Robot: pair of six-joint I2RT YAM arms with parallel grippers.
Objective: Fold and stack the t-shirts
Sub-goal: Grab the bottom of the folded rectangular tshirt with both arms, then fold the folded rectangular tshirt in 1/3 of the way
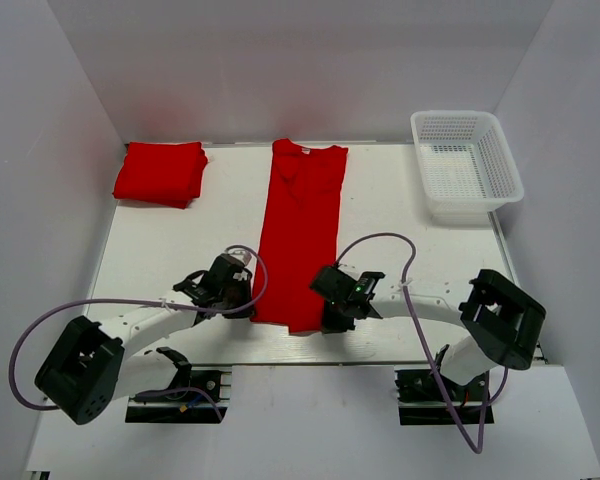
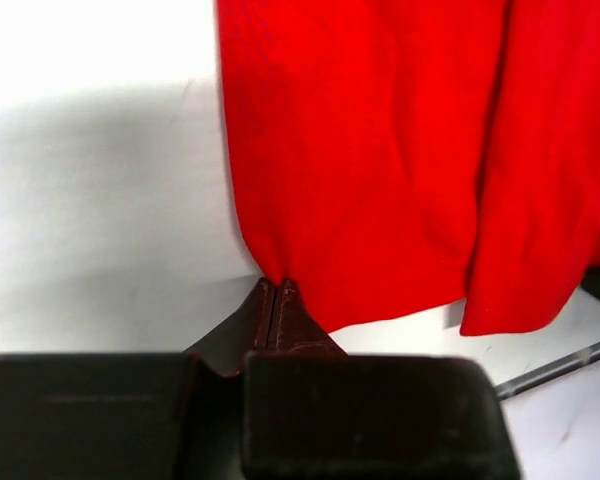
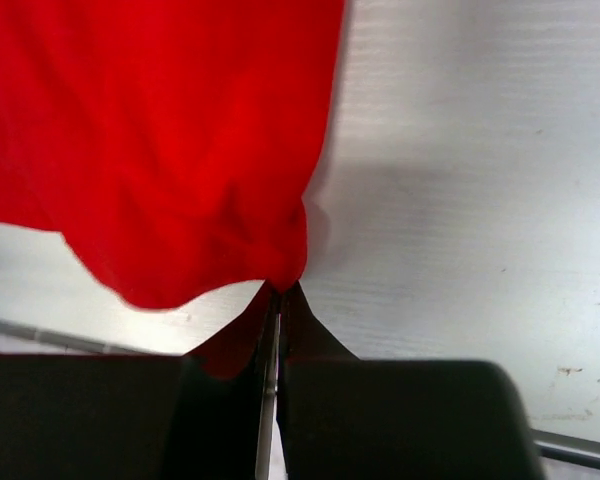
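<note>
A red t-shirt [image 1: 302,230], folded into a long narrow strip, lies down the middle of the table with its collar at the far end. My left gripper [image 1: 248,303] is shut on its near left hem corner, which shows at my fingertips in the left wrist view [image 2: 277,285]. My right gripper [image 1: 330,318] is shut on the near right hem corner, seen in the right wrist view [image 3: 283,288]. The shirt [image 2: 380,160] fills the top of the left wrist view, and it [image 3: 160,140] hangs slightly bunched in the right wrist view. A second red t-shirt [image 1: 161,172] lies folded at the far left.
A white plastic mesh basket [image 1: 467,165] stands at the far right of the table. White walls close in the back and both sides. Purple cables loop from both arms over the near part of the table.
</note>
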